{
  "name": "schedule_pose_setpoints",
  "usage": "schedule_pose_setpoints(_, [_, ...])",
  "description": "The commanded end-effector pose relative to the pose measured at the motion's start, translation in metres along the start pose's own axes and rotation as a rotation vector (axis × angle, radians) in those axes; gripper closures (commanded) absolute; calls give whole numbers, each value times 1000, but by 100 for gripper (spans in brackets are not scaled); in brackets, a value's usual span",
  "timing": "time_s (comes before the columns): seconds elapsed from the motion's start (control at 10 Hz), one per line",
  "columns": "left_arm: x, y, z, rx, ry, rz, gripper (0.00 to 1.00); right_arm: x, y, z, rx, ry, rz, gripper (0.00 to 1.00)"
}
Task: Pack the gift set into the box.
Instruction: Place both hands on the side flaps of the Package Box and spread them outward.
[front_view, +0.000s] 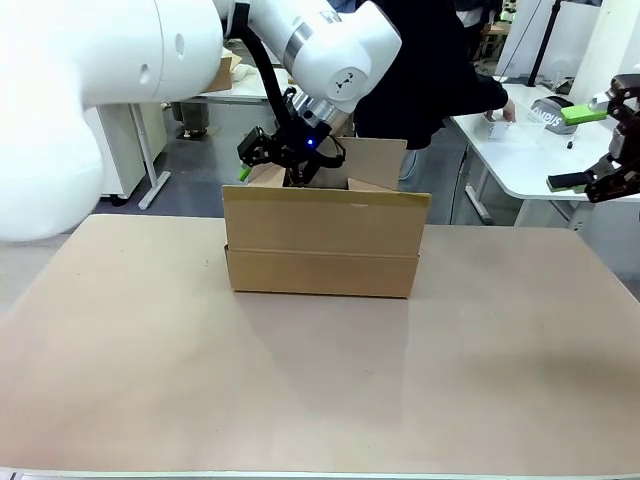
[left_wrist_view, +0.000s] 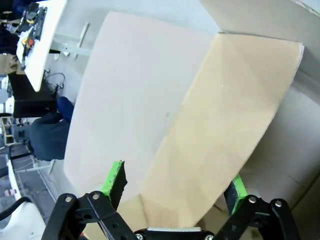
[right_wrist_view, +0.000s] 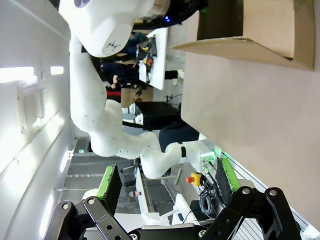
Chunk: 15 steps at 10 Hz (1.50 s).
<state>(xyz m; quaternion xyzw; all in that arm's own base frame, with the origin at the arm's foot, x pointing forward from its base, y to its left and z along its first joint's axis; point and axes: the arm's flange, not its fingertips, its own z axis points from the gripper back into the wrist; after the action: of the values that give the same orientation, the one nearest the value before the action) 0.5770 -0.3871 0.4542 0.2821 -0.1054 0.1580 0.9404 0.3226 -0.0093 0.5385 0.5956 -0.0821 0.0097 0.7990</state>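
Observation:
The box (front_view: 320, 243), a plain brown carton with its flaps up, stands mid-table. My left gripper (front_view: 283, 156) hangs over its far left rim. In the left wrist view this gripper (left_wrist_view: 175, 186) is open, and a raised cardboard flap (left_wrist_view: 220, 125) reaches between its green pads without being clamped. My right gripper (front_view: 574, 147) is held off the table's right edge, open and holding nothing. In the right wrist view, the right gripper (right_wrist_view: 168, 177) faces sideways along the table, with the box (right_wrist_view: 270, 27) far off. The gift set is out of view.
A person in dark clothing (front_view: 430, 70) stands behind the box, one hand (front_view: 497, 113) on a white side table (front_view: 520, 155) at the back right. The tan tabletop (front_view: 320, 380) spreads in front of the box.

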Motion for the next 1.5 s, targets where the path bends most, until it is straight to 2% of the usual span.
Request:
schedule_pose_setpoints(0.0, [-2,26,-11,-22,-36,-29,0,2,1,-1,22,-5,27,0])
schedule_pose_setpoints(0.8, [17,103,-47,-273,22,-22,0,2,1,-1,22,-5,27,0])
schedule_pose_setpoints(1.4, [39,166,-108,-563,84,-59,0,2,1,-1,22,-5,27,0])
